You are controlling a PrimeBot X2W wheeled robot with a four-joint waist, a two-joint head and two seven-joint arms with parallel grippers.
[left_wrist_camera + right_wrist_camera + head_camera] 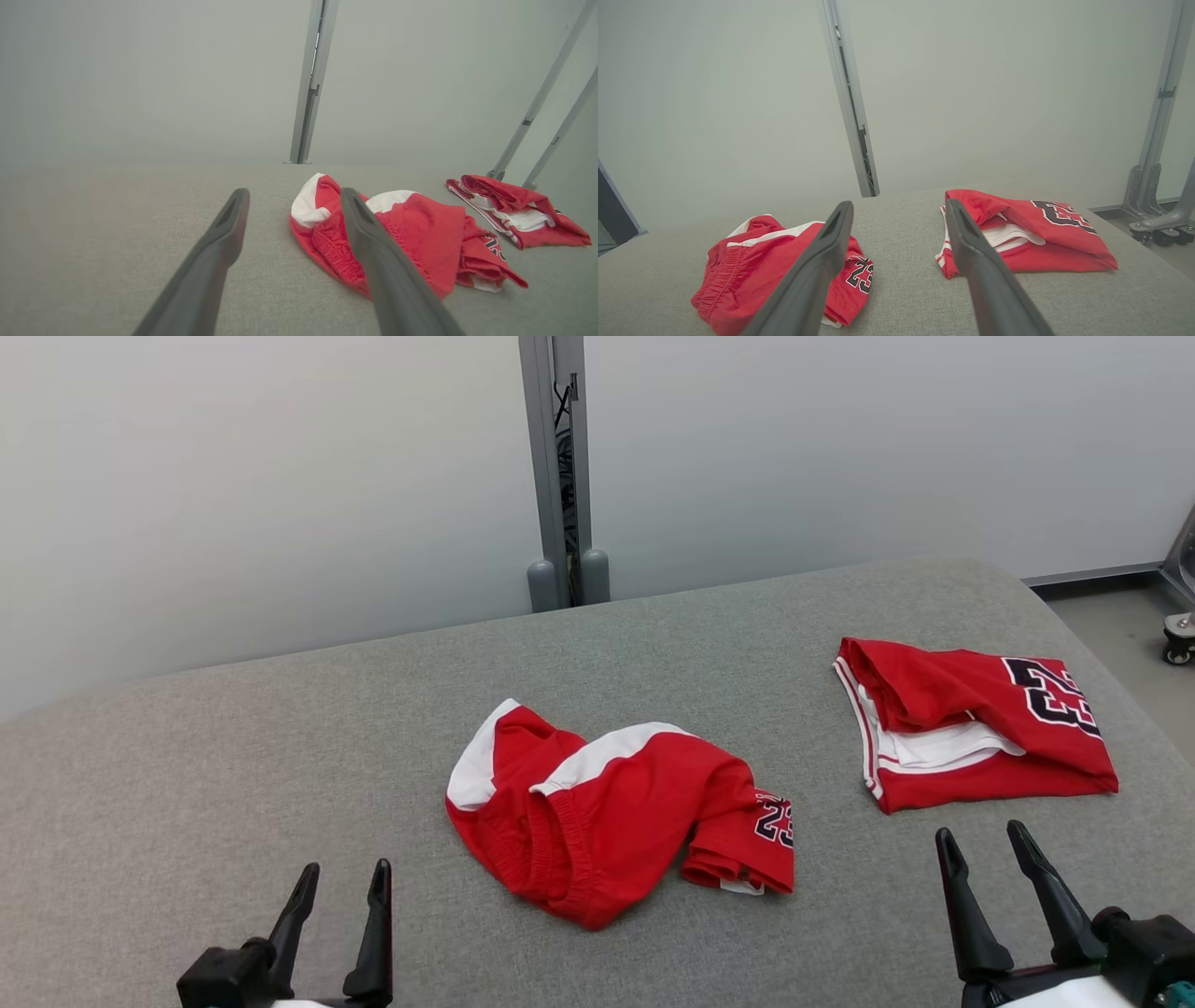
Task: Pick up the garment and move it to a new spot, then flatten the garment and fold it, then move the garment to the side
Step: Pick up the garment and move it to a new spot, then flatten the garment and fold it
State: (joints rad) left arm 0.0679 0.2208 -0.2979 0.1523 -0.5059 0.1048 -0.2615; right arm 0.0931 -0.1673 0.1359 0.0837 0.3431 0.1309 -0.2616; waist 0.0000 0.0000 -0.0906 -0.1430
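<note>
Left pincer (344,866) stands at the lower left of the head view. Its two dark fingers are apart and hold nothing, over bare cloth. Right pincer (980,829) at the lower right is opened in the same way, also empty, and its fingertips point up toward the folded red jersey (971,728) without touching it.

Most of the frame is the grey fabric tabletop (233,756). In its middle lie the red shorts (616,812), crumpled, with white side panels, the elastic waistband turned to the lower edge, and a dark number 23 on the leg at the right. The jersey lies apart from them at the right of the frame, near the tabletop's edge, with white trim and a large dark number on top.

A grey post (558,467) rises at the upper middle against the pale wall. A small wheel (1178,649) stands on the floor at the right edge.
</note>
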